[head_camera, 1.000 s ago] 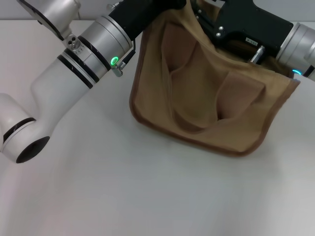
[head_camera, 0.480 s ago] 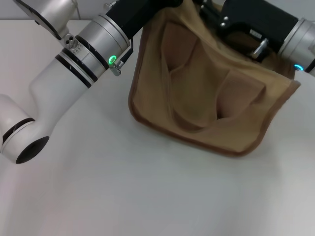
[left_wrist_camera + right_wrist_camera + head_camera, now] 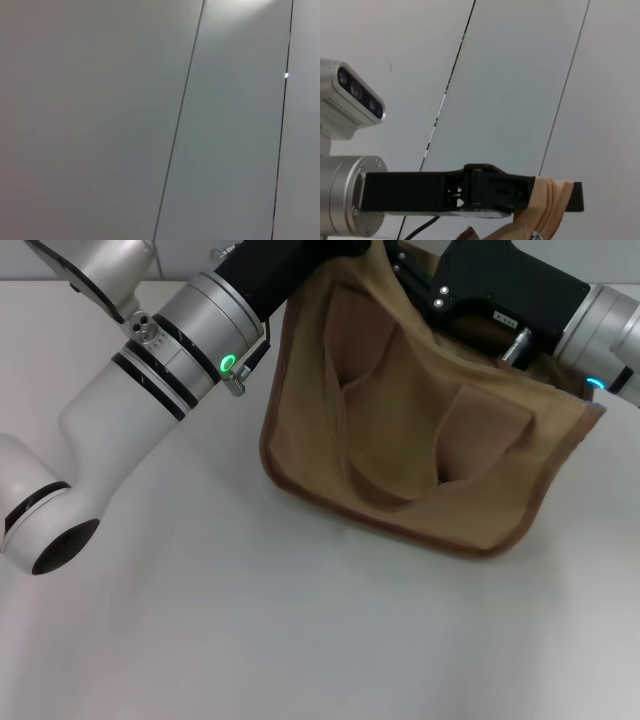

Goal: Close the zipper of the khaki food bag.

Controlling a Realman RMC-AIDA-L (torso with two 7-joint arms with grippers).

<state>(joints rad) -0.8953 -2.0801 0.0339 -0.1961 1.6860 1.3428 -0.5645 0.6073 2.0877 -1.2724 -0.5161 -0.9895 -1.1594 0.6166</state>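
Sitting at upper centre of the head view, the khaki food bag (image 3: 420, 430) rests on the white table (image 3: 300, 640), dark brown trim along its lower and side edges, strap handles lying slack across its front face. Bag top runs out of the frame's upper edge, where both arms meet it.

Left gripper (image 3: 345, 248) comes in from the upper left on a white and silver arm with a green light, black end at the bag's top left corner. The right wrist view shows the left gripper's black fingers (image 3: 555, 192) clamped flat on a fold of khaki cloth, closed tight on the bag edge. The zipper (image 3: 551, 207) shows there as a khaki tape with a stitched line hanging just under that clamp, small silver pull at the frame's bottom edge.

Right gripper (image 3: 405, 265) reaches from the upper right, black body lying over the bag's top right; its fingers are hidden, part open, cannot tell what it holds.

Left wrist view shows only plain grey panels with thin dark seams.
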